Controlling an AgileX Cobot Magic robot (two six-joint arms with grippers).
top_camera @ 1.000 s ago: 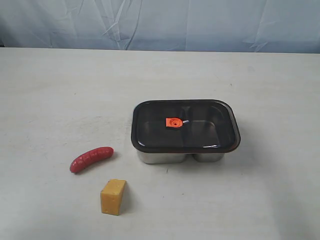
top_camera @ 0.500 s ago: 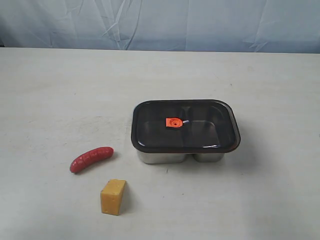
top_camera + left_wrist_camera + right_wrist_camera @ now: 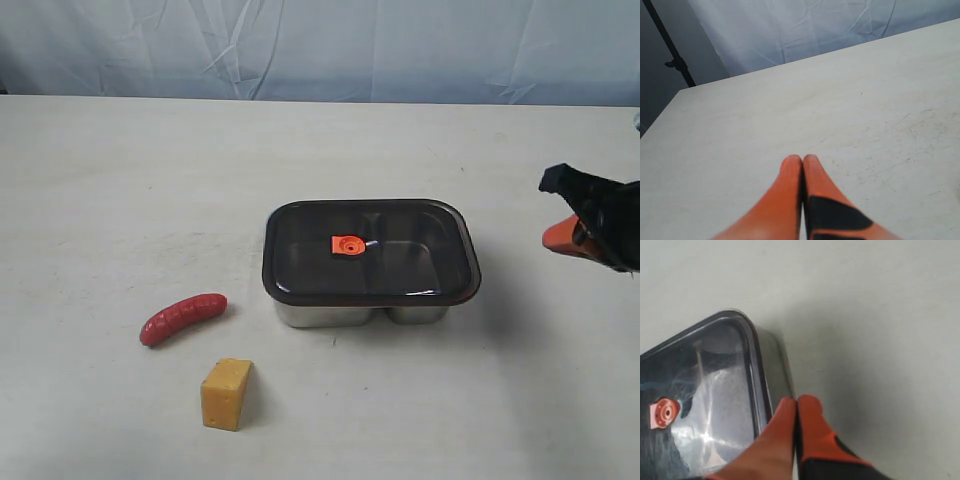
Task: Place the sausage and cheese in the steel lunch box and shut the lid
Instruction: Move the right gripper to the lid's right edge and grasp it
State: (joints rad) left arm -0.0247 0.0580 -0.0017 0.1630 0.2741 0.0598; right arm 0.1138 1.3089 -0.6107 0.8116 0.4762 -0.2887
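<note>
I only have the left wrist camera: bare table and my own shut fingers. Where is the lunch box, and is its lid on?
Observer: In the exterior view the steel lunch box sits a little right of the table's middle, with the lid closed on it.
Operator: And the food?
Observer: The sausage and the cheese both lie on the table, left of the box. The cheese is nearer the camera.
Operator: Where is the other arm?
Observer: The right gripper is shut and empty, to the right of the box and apart from it.
</note>
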